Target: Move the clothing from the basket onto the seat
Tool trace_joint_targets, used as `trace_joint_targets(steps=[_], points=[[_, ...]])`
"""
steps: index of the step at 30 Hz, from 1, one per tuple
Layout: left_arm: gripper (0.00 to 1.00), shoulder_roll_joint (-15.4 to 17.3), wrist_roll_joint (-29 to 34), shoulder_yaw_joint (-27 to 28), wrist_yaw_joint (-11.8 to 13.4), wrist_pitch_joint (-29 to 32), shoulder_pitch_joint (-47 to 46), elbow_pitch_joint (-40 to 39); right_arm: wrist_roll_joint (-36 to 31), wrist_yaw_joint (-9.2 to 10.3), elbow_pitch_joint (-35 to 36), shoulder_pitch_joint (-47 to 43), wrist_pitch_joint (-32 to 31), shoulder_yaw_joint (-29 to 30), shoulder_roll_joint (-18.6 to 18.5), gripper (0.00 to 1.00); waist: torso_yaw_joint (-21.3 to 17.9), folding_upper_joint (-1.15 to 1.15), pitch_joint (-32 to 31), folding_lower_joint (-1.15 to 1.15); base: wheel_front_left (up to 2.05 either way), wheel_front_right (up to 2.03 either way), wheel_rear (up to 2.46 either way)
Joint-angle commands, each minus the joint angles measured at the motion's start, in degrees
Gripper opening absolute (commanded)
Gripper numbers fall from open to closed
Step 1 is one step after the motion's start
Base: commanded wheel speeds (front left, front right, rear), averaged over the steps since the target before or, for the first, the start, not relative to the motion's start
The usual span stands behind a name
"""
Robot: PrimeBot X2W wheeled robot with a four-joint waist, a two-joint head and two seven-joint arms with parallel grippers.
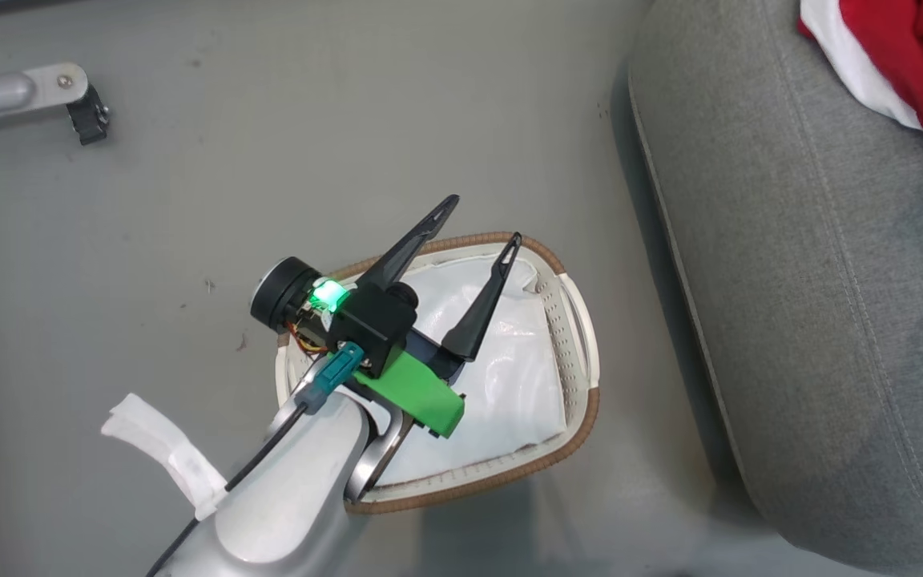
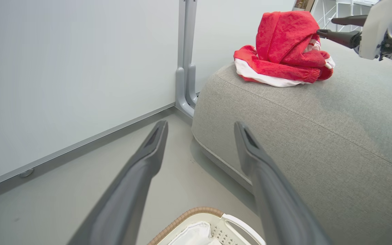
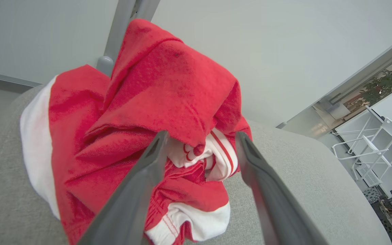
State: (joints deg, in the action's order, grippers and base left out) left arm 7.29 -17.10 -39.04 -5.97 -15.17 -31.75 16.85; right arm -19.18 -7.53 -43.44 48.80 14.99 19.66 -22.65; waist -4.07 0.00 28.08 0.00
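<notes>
Two claws were in play, and both stood spread wide with nothing in their grip. Around them I had grey floor (image 1: 189, 200), a metal leg (image 1: 29, 92) with a black foot at the far left of my head view, a pale wall panel (image 2: 63, 85), and a grey post (image 2: 185, 51) behind the seat's corner. The basket (image 1: 582, 417) sat on the floor just beside the seat (image 1: 814, 280), and all I could see inside it was the white liner (image 1: 509, 377). The clothing (image 3: 155, 85) was up on the seat, a heaped red pile with white bands.

My own left forearm got in the way and covered the basket's near left part from above. The head view also cut the clothing off at its top right corner. A red print on a white fold between the right fingers was too crumpled to read. Past the seat, a white frame (image 3: 379, 143) and a plant (image 3: 383, 85) were small and blurry.

The left claw (image 1: 485, 218) hovered over the basket, forearm coming in from the lower left and fingers aimed at the far rim. The right claw (image 3: 201, 134) was held level at the pile, its fingers flanking that striped fold. From the left wrist view one fingertip sat right at the pile's edge, though I couldn't tell whether it was touching.
</notes>
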Motion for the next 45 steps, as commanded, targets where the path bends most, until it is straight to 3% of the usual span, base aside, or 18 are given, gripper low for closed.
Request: trace_joint_targets(steps=[1, 11, 16, 22, 28, 45], points=[[1.0, -0.08, -0.3, 1.02, 0.19, 0.04, 1.33, -0.14, 0.77, 0.08, 0.97, -1.1, 0.24, -0.62, 0.05, 1.0, 0.08, 0.0, -5.43, 0.0, 0.0, 0.0, 0.0], [1.0, -1.31, -2.05, 13.32, 3.26, 0.05, 7.98, -1.29, 4.99, 0.08, 4.37, -3.21, 0.07, -7.92, 3.95, 1.0, 1.99, 0.0, -14.2, 0.0, 0.0, 0.0, 0.0], [1.0, -1.73, -2.26, 19.16, 3.99, 0.04, 11.61, -0.18, 8.25, 0.08, 5.66, -5.47, 0.17, -9.94, 8.17, 1.0, 3.45, 0.0, -17.3, 0.0, 0.0, 0.0, 0.0], [1.0, -2.06, -2.6, 25.56, 3.4, 0.04, 15.99, -0.08, 12.05, 0.08, 9.46, -11.39, 0.24, -11.99, 14.76, 1.0, 4.43, 0.0, -19.89, 0.0, 0.0, 0.0, 0.0], [1.0, -2.27, -1.41, 29.93, 2.76, 0.04, 20.88, 0.62, 15.29, 0.08, 15.01, -19.23, 0.25, -13.28, 18.79, 1.0, 4.62, 0.0, -21.7, 0.0, 0.0, 0.0, 0.0], [1.0, -3.98, 0.1, 35.05, 0.65, 0.04, 30.89, 1.99, 23.57, 0.08, 25.95, -39.4, 0.27, -15.85, 19.66, 1.0, 7.07, 0.0, -25.44, 0.0, 0.0, 0.0, 0.0]])
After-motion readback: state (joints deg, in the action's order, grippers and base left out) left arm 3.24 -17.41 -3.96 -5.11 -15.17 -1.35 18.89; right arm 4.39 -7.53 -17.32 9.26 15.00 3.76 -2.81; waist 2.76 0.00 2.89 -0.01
